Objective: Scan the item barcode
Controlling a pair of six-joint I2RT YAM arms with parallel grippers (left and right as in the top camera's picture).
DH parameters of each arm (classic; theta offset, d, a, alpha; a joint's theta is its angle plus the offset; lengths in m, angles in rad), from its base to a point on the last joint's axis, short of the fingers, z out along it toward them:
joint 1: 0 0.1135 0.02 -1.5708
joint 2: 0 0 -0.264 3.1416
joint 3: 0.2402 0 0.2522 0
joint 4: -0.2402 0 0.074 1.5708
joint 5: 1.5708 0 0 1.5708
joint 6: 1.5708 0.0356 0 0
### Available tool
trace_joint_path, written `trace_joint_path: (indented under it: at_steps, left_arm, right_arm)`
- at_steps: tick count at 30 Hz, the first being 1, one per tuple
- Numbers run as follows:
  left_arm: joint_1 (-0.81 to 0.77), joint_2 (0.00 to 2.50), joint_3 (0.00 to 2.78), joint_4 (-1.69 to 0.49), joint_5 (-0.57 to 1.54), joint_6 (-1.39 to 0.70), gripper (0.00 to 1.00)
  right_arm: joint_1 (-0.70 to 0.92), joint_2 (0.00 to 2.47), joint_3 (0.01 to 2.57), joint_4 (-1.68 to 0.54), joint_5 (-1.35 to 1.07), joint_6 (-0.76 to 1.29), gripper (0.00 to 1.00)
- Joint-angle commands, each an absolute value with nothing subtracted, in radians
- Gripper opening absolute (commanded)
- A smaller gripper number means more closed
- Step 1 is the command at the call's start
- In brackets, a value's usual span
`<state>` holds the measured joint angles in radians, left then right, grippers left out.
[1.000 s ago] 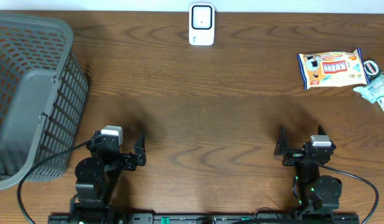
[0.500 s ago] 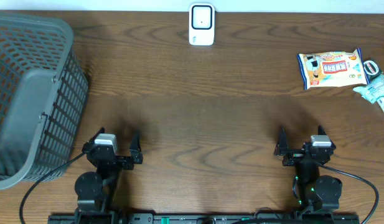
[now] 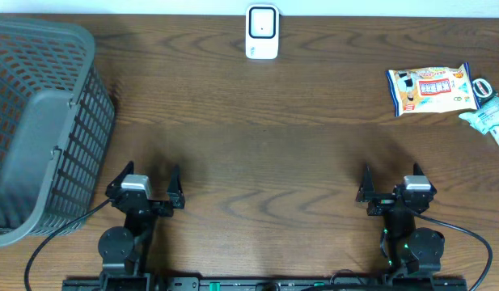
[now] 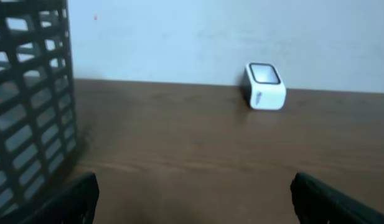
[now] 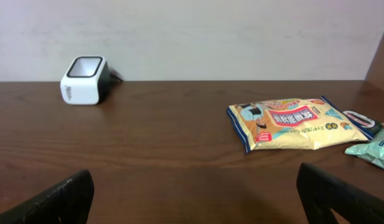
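The white barcode scanner (image 3: 262, 32) stands at the far middle edge of the table and also shows in both wrist views (image 4: 265, 86) (image 5: 84, 80). The item, a yellow snack packet (image 3: 429, 90) (image 5: 295, 122), lies flat at the far right; no barcode shows on it. My left gripper (image 3: 145, 179) (image 4: 193, 196) sits near the front left, open and empty, pointing toward the back. At the front right, my right gripper (image 3: 392, 182) (image 5: 195, 190) is likewise open with nothing between its fingers. Both are far from the packet and the scanner.
A large grey mesh basket (image 3: 39, 121) (image 4: 30, 93) fills the left side, close to the left arm. A pale green packet (image 3: 490, 117) (image 5: 373, 149) and a small round item (image 3: 482, 87) lie at the right edge beside the snack packet.
The left gripper has swung from pointing rightward to pointing straight toward the back and settled slightly lower. The right arm has not moved.
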<state>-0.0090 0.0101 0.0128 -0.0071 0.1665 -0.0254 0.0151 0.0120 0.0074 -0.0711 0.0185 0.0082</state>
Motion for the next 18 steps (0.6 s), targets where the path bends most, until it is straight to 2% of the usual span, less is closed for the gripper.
trace_joint_path:
  at_steps: [1, 18]
  left_arm:
    - [-0.005, 0.001, 0.004, -0.059, 0.165, -0.023, 0.98]
    - [-0.005, 0.001, 0.004, -0.067, 0.12, -0.023, 0.98]
  right_arm:
    - [0.007, 0.006, 0.006, -0.075, 0.017, 0.022, 0.99]
    - [0.007, 0.006, 0.006, -0.075, 0.016, 0.022, 0.99]
